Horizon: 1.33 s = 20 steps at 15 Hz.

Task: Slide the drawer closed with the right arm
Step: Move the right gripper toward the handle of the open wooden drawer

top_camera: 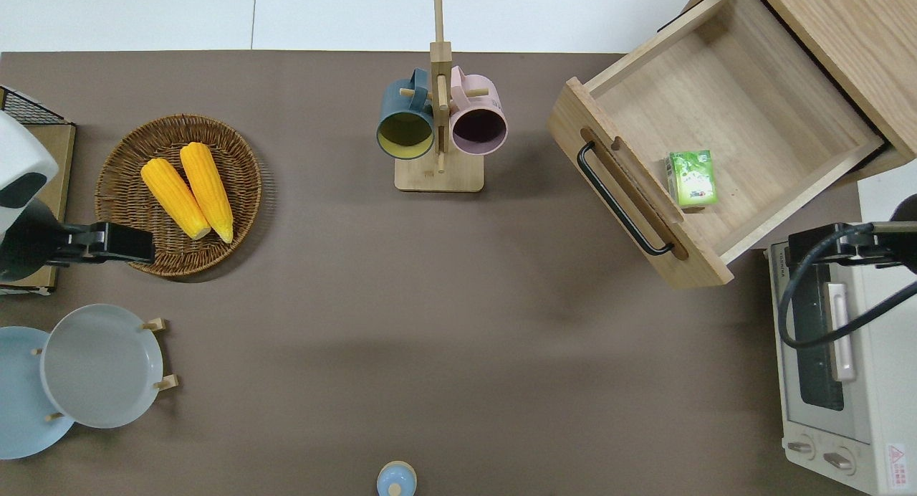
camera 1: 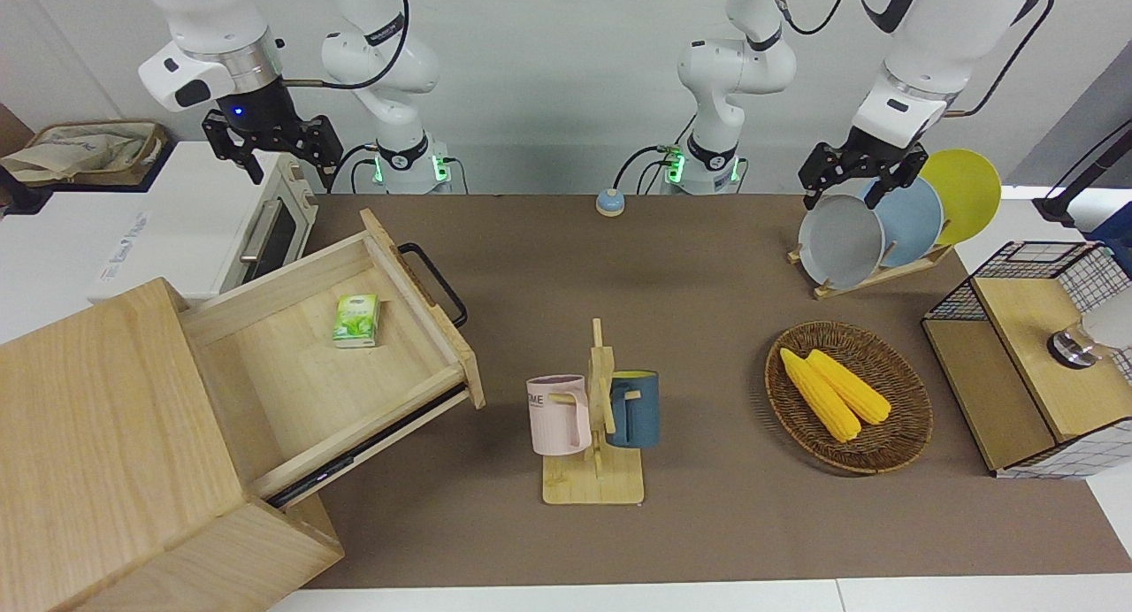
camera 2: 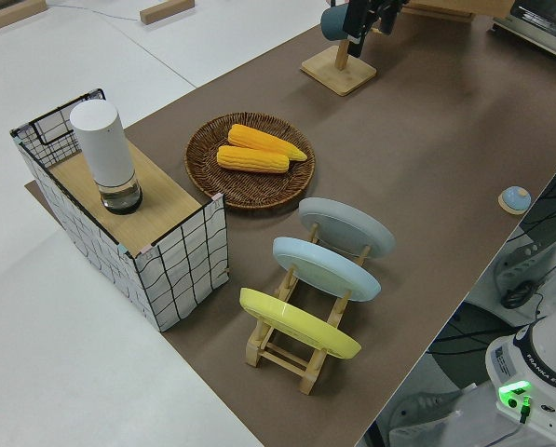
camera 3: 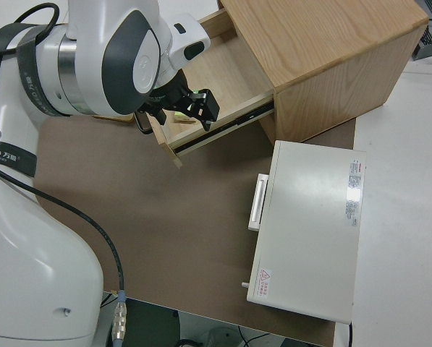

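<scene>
The drawer [camera 1: 292, 364] of the light-wood cabinet [camera 1: 97, 417] is pulled far out at the right arm's end of the table. Its black bar handle [camera 1: 435, 286] faces the table's middle. A small green box [camera 1: 356, 320] lies inside it. In the overhead view the drawer [top_camera: 759, 87] and its handle [top_camera: 620, 199] show too. My right gripper [camera 1: 272, 152], blue light on its wrist, is open and empty in the air. In the overhead view it [top_camera: 824, 244] hangs over the toaster oven's corner beside the drawer, apart from the handle. My left arm is parked, its gripper [camera 1: 851, 187] open.
A white toaster oven [top_camera: 838, 381] stands beside the drawer, nearer to the robots. A mug rack [camera 1: 597, 417] with two mugs stands mid-table. A basket with corn [camera 1: 849, 395], a plate rack [camera 1: 884, 227] and a wire-mesh box [camera 1: 1026, 364] are at the left arm's end.
</scene>
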Each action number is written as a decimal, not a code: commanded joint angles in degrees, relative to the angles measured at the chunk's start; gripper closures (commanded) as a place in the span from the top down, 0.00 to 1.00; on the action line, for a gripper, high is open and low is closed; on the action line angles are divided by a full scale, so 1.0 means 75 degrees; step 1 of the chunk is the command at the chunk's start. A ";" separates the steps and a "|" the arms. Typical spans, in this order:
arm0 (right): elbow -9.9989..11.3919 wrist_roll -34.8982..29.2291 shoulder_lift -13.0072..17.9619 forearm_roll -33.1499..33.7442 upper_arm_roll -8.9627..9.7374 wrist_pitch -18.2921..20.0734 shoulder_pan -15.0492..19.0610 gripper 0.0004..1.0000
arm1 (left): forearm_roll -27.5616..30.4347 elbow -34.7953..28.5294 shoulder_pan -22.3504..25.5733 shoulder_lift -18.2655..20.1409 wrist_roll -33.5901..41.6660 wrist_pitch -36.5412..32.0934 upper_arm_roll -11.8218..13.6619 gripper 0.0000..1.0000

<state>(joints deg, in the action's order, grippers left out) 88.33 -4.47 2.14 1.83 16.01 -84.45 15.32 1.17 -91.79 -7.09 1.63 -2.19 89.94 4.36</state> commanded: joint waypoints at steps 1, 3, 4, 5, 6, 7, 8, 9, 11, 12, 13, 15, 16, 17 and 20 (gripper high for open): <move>-0.0081 0.0105 -0.0050 -0.0032 -0.0001 -0.0026 -0.0003 0.99 | -0.0097 0.0017 -0.0028 0.0063 0.0011 -0.0110 0.0028 1.00; -0.0081 0.0081 -0.0050 -0.0045 0.0022 0.0021 0.0008 0.99 | -0.0097 0.0017 -0.0028 0.0063 0.0011 -0.0110 0.0028 1.00; -0.0070 0.0081 -0.0050 -0.0091 0.0034 0.0044 0.0019 0.99 | -0.0097 0.0017 -0.0028 0.0063 0.0011 -0.0110 0.0028 1.00; -0.0070 0.0081 -0.0039 -0.0127 0.0034 0.0056 0.0043 0.99 | -0.0097 0.0028 -0.0028 0.0063 0.0011 -0.0110 0.0028 1.00; -0.0070 0.0069 -0.0039 -0.0127 0.0045 0.0068 0.0043 0.97 | -0.0097 0.0017 -0.0028 0.0063 0.0011 -0.0110 0.0028 1.00; -0.0058 0.0058 -0.0039 -0.0127 0.0057 0.0080 0.0043 0.95 | -0.0097 0.0017 -0.0028 0.0063 0.0011 -0.0110 0.0028 1.00; -0.0058 -0.0012 -0.0039 -0.0127 0.0057 0.0091 0.0055 0.88 | -0.0097 0.0017 -0.0028 0.0063 0.0011 -0.0110 0.0028 1.00; -0.0046 -0.0117 -0.0039 -0.0127 0.0069 0.0126 0.0043 0.79 | -0.0097 0.0017 -0.0028 0.0063 0.0011 -0.0110 0.0028 1.00; -0.0046 -0.0328 -0.0039 -0.0127 0.0092 0.0208 0.0043 0.45 | -0.0097 0.0017 -0.0028 0.0063 0.0011 -0.0110 0.0028 1.00; -0.0035 -0.0526 -0.0027 -0.0127 0.0150 0.0313 0.0043 0.30 | -0.0097 0.0017 -0.0028 0.0063 0.0011 -0.0110 0.0028 1.00; -0.0034 -0.0760 -0.0027 -0.0127 0.0209 0.0418 0.0031 0.25 | -0.0097 0.0017 -0.0028 0.0063 0.0011 -0.0110 0.0016 1.00; 0.0082 -0.1345 -0.0027 -0.0174 0.0407 0.0420 -0.0004 0.19 | -0.0097 0.0017 -0.0028 0.0063 0.0011 -0.0110 0.0028 1.00; 0.0164 -0.1882 -0.0027 -0.0232 0.0560 0.0408 -0.0004 0.19 | -0.0097 0.0017 -0.0028 0.0063 0.0011 -0.0110 0.0028 1.00; 0.0258 -0.2503 -0.0027 -0.0256 0.0758 0.0361 -0.0015 0.17 | -0.0097 0.0017 -0.0028 0.0063 0.0011 -0.0110 0.0028 1.00; 0.0294 -0.3048 -0.0027 -0.0606 0.0889 0.0349 -0.0004 0.00 | -0.0097 0.0028 -0.0028 0.0063 0.0011 -0.0110 0.0028 1.00</move>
<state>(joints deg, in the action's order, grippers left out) 89.75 -22.91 1.79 0.35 21.98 -81.79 15.02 1.17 -91.79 -7.09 1.63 -2.19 89.94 4.36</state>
